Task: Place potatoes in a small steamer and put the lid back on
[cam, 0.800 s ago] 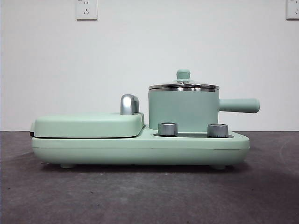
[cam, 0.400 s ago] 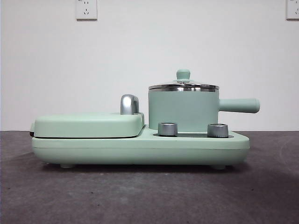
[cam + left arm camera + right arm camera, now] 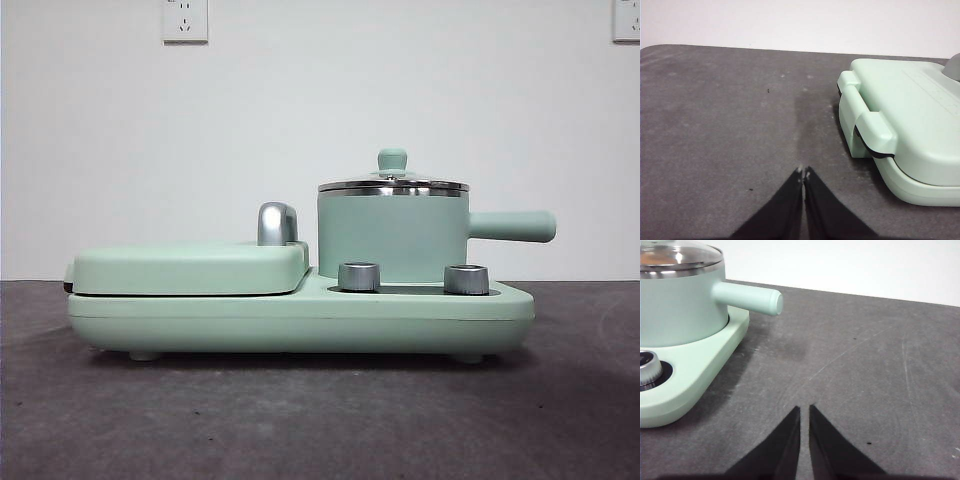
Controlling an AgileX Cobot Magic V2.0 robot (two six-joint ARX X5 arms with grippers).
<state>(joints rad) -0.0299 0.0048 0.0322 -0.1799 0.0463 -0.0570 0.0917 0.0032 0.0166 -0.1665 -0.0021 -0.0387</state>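
The small steamer (image 3: 392, 235) stands on the right half of the mint-green cooker base (image 3: 300, 322), its side handle (image 3: 512, 226) pointing right. The lid (image 3: 393, 185) sits shut on its steel rim. In the right wrist view the steamer (image 3: 680, 310) and the lid (image 3: 685, 255) show, with an orange-brown patch (image 3: 651, 258) under the glass that looks like the potato. My right gripper (image 3: 804, 409) is shut and empty over bare table beside the handle. My left gripper (image 3: 803, 171) is shut and empty over the table beside the griddle end. Neither arm shows in the front view.
The flat griddle cover (image 3: 190, 268) lies shut on the base's left half and also shows in the left wrist view (image 3: 910, 115). A steel handle (image 3: 277, 223) rises behind it. Two steel dials (image 3: 359, 276) (image 3: 466, 279) sit before the steamer. Dark grey tabletop (image 3: 300, 420) surrounds the cooker.
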